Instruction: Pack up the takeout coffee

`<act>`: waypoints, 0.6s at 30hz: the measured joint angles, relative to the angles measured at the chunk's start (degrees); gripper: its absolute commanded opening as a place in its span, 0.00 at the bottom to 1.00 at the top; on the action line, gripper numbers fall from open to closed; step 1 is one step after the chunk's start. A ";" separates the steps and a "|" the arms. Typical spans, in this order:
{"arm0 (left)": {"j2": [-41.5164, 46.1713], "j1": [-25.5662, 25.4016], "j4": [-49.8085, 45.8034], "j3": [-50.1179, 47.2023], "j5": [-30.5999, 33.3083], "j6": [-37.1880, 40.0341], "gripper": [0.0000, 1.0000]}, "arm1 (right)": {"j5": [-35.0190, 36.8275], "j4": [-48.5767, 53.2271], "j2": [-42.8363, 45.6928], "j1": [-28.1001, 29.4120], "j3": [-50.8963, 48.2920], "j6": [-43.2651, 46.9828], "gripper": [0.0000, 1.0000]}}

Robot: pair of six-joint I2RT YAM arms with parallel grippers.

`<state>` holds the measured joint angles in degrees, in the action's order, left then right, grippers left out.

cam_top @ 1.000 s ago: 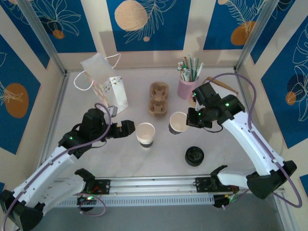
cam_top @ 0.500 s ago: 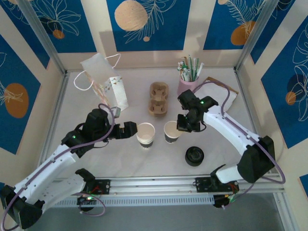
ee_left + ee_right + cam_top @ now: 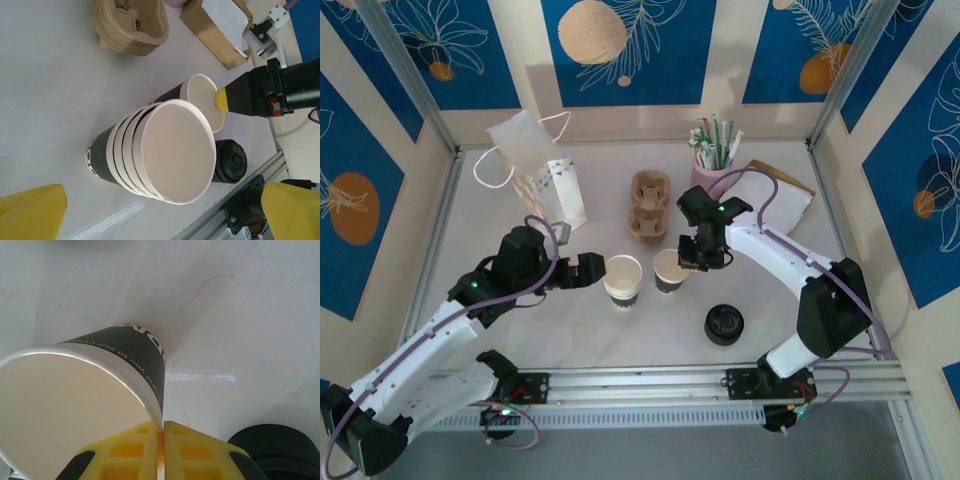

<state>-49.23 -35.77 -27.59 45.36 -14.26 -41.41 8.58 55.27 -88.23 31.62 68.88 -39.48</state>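
A stack (image 3: 622, 281) stands just left of the cup (image 3: 670, 270), a black lid (image 3: 724, 325) in front and a carrier (image 3: 649, 206) behind. The cup stands mid-table, upright, mouth up. The right gripper (image 3: 161, 435) pinches its rim. The left gripper (image 3: 590, 270) sits beside the stack, fingers spread.
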 measured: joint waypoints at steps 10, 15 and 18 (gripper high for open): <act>-0.02 -0.04 0.55 -0.35 0.00 0.02 1.00 | 0.22 0.74 1.25 0.15 0.00 -1.03 0.50; -0.37 -1.62 -0.63 0.98 1.07 1.42 1.00 | 0.46 2.25 6.60 0.13 0.00 -1.86 0.76; -0.96 -3.43 -1.38 2.93 2.21 2.21 1.00 | 1.11 3.63 12.09 -0.42 -0.76 -2.56 0.93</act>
<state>-50.19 -39.20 -28.97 48.29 -12.05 -39.20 9.69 58.89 -76.14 31.20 68.12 -42.04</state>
